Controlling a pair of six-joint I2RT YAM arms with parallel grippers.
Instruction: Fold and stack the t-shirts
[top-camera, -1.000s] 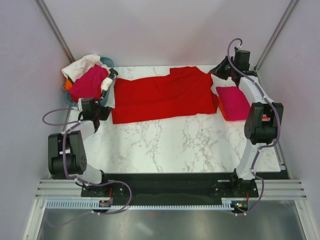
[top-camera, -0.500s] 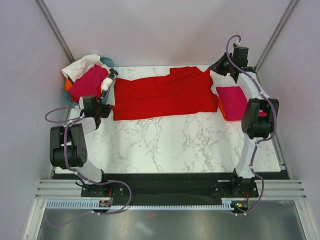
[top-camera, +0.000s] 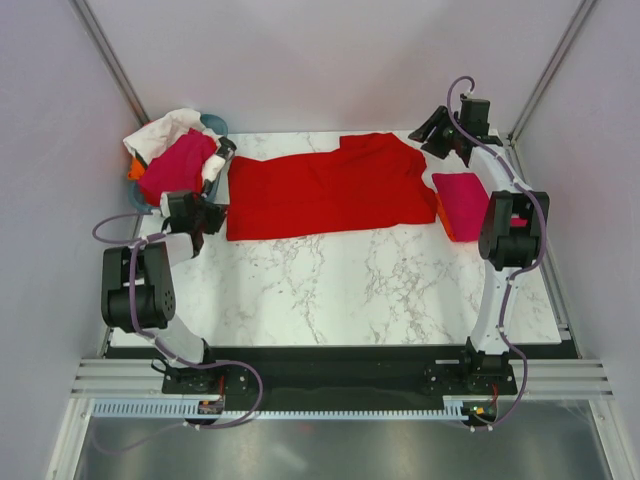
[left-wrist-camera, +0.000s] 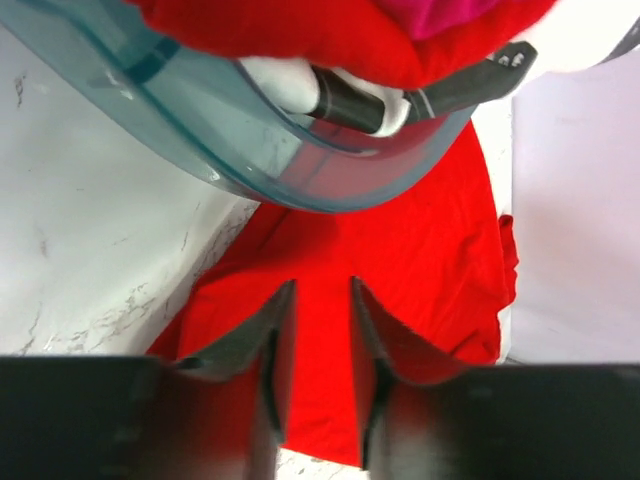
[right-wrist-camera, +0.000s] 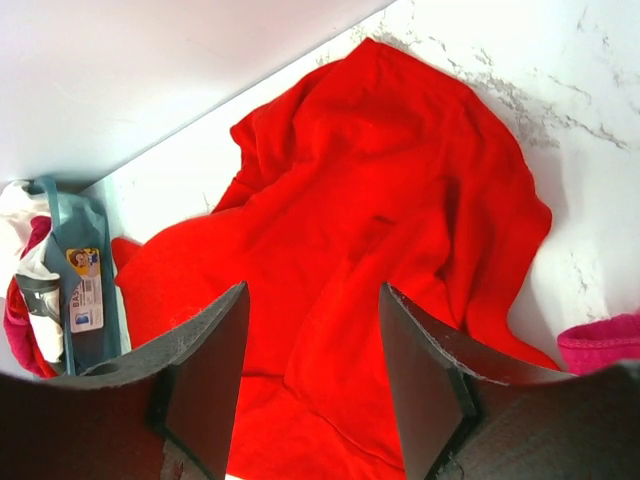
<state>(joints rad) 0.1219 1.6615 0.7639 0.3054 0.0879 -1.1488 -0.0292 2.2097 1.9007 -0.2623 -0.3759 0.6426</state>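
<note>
Red t-shirt (top-camera: 325, 188) spread flat, rumpled.

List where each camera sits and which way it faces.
Top external: above and behind the bases, looking down at the table; left arm and right arm show.
Left wrist: low, facing the red shirt past the teal tub; left gripper shows.
Right wrist: far right corner, facing red shirt and teal tub; right gripper shows.
All three share the red shirt.
</note>
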